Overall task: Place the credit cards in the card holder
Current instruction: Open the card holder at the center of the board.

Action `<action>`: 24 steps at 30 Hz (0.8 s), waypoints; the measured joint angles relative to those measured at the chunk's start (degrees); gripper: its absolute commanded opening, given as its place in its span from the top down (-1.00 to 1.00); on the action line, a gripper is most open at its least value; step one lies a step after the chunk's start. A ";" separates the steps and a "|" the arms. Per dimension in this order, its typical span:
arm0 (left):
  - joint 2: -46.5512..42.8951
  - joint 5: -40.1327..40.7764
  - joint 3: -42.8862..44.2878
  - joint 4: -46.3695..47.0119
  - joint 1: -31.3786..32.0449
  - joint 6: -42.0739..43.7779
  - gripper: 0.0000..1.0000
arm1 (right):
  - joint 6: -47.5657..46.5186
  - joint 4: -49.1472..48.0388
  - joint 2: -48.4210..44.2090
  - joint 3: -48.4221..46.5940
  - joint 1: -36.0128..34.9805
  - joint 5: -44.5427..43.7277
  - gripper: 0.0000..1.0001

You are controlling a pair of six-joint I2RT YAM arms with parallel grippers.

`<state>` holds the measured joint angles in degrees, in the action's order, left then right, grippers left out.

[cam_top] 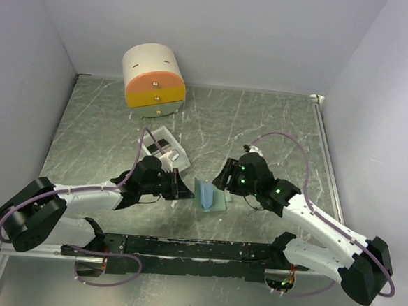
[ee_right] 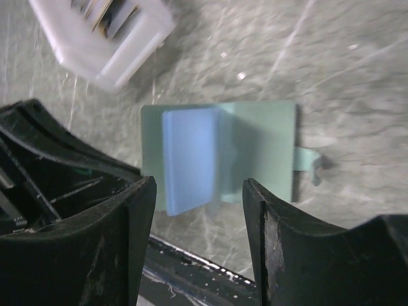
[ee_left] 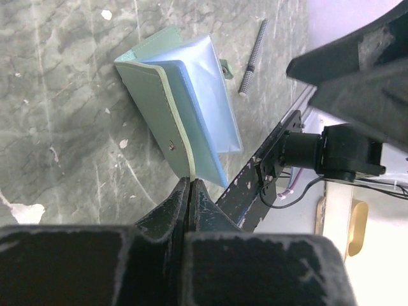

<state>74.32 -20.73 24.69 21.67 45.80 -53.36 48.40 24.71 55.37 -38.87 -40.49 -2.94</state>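
While the card holder lay partly open on the marbled table between the arms, left gripper clamped tight on its green cover's edge, right gripper above it, jaws apart, holding nothing.

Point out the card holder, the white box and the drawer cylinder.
card holder [ee_right: 261, 146]: right wrist view, green cover.
white box [ee_right: 124, 51]: right wrist view, near wall.
drawer cylinder [cam_top: 155, 86]: top external view, orange drawer front.
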 measured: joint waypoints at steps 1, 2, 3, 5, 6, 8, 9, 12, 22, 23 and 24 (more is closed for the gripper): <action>-0.31 0.31 -0.07 -0.57 0.11 0.09 0.86 | 0.24 -0.85 0.96 -0.11 -1.60 0.26 -0.12; -0.52 0.85 -0.17 -1.27 0.22 0.26 0.86 | 0.42 -1.51 2.21 -0.28 -3.10 0.39 -0.11; -0.52 1.05 -0.17 -1.49 0.24 0.28 0.86 | 0.57 -2.10 3.82 -0.59 -4.52 0.42 -0.09; -0.52 1.46 -0.28 -2.05 0.28 0.44 0.86 | 0.68 -2.78 6.88 -1.36 -6.49 0.35 -0.04; -0.52 1.68 -0.35 -2.36 0.35 0.46 0.86 | 0.70 -3.19 8.50 -1.66 -7.15 0.22 0.00; -0.52 2.12 -0.48 -2.93 0.50 0.55 0.86 | 0.68 -4.02 10.82 -1.77 -7.76 -0.15 0.07; -0.52 2.38 -0.55 -3.15 0.55 0.61 0.86 | 0.70 -4.11 11.87 -1.75 -7.89 -0.44 0.11; -0.50 2.78 -1.05 -3.26 0.55 0.66 0.87 | 0.66 -5.27 13.27 -1.40 -8.02 -0.63 0.21; -0.44 3.61 -1.92 -3.54 0.92 0.66 0.50 | 1.01 -13.55 16.90 3.63 -8.13 2.08 0.38; -0.39 3.58 -1.92 -3.41 0.92 0.63 0.45 | 1.09 -13.97 17.64 3.85 -8.13 2.10 0.39; -0.24 3.58 -1.92 -3.13 0.92 0.63 0.40 | 1.14 -14.43 18.43 4.11 -8.13 2.10 0.40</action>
<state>74.08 -17.15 22.76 18.55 46.72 -52.73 49.54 10.28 73.80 -34.76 -48.62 -0.84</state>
